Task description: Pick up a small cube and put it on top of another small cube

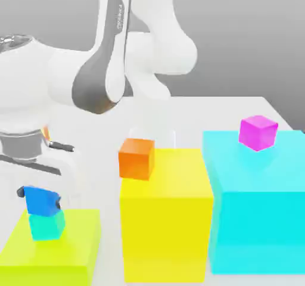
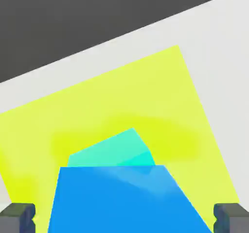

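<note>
The small blue cube [image 1: 39, 201] sits on top of the small teal cube [image 1: 49, 226], slightly askew. Both rest on a low lime-yellow block [image 1: 59, 252] at the exterior view's lower left. My gripper [image 1: 39, 196] straddles the blue cube, a dark fingertip [image 1: 21, 192] on each side of it. In the hand view the blue cube [image 2: 131, 198] lies between the two fingertips [image 2: 17, 217], with a gap showing beside it. There the teal cube [image 2: 114, 152] peeks out beyond it on the lime block [image 2: 121, 96]. The gripper is open.
An orange cube [image 1: 136, 158] sits on a tall yellow block [image 1: 167, 219] in the middle. A magenta cube [image 1: 258, 132] tops a huge cyan block [image 1: 256, 201] at the exterior view's right. The arm's white hand reaches down over the lime block on the white table [image 1: 238, 109].
</note>
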`<state>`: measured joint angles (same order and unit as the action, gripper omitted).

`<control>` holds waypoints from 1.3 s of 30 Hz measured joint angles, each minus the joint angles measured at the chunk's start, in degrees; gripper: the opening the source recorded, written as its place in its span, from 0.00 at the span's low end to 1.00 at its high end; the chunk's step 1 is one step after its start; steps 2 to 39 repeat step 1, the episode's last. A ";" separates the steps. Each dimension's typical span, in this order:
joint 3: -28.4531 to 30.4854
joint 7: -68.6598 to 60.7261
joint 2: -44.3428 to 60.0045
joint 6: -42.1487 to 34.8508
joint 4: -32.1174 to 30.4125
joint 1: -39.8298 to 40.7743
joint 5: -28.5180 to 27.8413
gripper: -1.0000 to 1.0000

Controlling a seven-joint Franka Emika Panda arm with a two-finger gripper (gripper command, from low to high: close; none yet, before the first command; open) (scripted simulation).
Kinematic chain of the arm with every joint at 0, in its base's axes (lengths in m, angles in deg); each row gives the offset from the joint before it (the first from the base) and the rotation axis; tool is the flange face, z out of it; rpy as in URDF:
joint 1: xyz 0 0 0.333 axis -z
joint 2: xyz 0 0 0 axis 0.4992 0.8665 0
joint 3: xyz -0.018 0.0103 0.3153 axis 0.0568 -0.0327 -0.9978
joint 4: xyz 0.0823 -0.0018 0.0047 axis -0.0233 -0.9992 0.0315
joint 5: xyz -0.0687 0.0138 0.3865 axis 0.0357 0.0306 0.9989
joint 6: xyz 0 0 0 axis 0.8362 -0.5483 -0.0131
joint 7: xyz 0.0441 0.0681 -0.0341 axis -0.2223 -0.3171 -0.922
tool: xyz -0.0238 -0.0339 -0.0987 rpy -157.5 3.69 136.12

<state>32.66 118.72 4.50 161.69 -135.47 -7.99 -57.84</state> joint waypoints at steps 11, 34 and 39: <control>-0.20 0.20 -1.77 -2.20 0.46 0.21 -0.25 1.00; -0.20 0.20 -1.77 -2.20 0.46 0.21 -0.25 1.00; -0.20 0.20 -1.77 -2.20 0.46 0.21 -0.25 1.00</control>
